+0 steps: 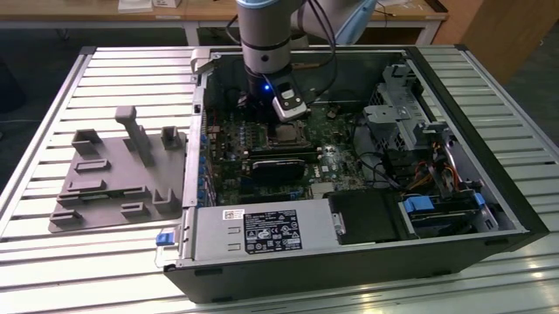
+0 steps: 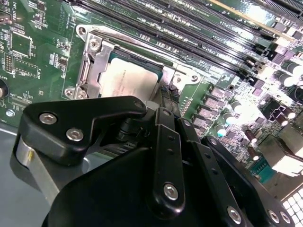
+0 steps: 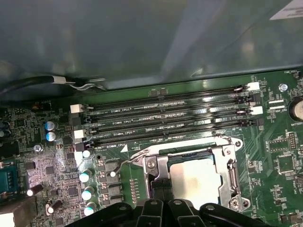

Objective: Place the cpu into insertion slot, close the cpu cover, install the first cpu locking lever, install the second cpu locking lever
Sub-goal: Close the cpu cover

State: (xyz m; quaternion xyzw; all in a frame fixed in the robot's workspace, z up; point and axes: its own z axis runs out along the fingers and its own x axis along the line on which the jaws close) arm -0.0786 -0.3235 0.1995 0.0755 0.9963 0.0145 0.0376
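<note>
cpu is seated in the insertion slot, silvery top facing up, sitting square inside the rim, so step one looks done

cpu cover appears to be lying down flat over the insertion slot, framing the chip through its cut-out. I judge the cover closed or all but closed; can't tell if it's fully pressed home

gripper is down inside the open computer case, right at one edge of the insertion slot, on the cover's side strip just beside the chip. Fingers drawn close together, narrow, nothing visibly between them. Touching the cover or a hair above it: can't tell. In the exterior view the arm comes down just behind the insertion slot, with a small blue light lit on the wrist

levers: one thin wire lever shows at the corner of the insertion slot on the side toward the memory slots, its bent end sticking out past the corner. It looks not tucked under a catch, though that is a judgement. A second lever I can't make out for sure

progress: roughly halfway, with chip in and cover down and both locking levers apparently left to do. Gripper sits nearest the cover edge and the lever corner, so the work in hand looks like the end of the cover step or the start of the lever step
</note>
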